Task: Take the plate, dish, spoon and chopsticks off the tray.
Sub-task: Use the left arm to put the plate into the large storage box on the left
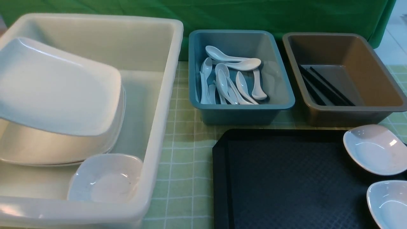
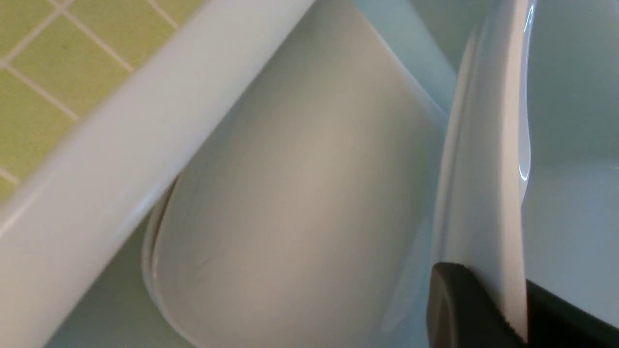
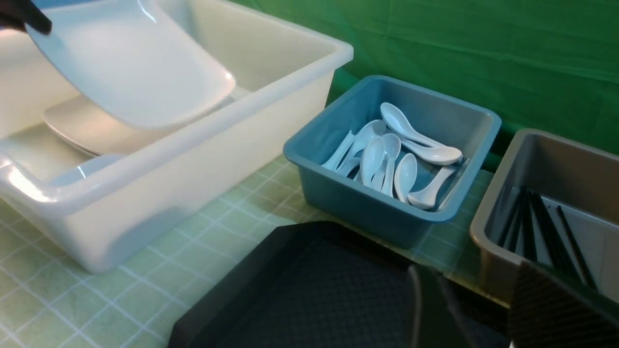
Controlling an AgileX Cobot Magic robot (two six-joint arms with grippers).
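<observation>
The plate (image 1: 60, 89) hangs tilted over the white bin (image 1: 159, 95), its far end raised and its lower edge close above a stack of plates (image 1: 47, 149) lying flat inside. The left gripper (image 2: 503, 309) is clamped on the plate's rim, one dark finger on each face, as the left wrist view shows. A small dish (image 1: 105, 178) sits in the bin's near corner, beside the stack. The blue bin (image 1: 279, 82) in the middle holds a loose pile of spoons (image 1: 235, 79), some lying across others. The brown bin (image 1: 375, 73) on the right holds chopsticks (image 1: 327, 86), laid lengthwise along its floor. In front of these two bins lies the tray (image 1: 286, 178) on the green checked cloth (image 1: 184, 152). It is bare except for two dishes at its right edge, one farther (image 1: 375, 149) and one nearer (image 1: 388, 200), both cut off by the frame. The right gripper (image 3: 483, 309) hovers over the tray with its jaws apart and nothing between them.
</observation>
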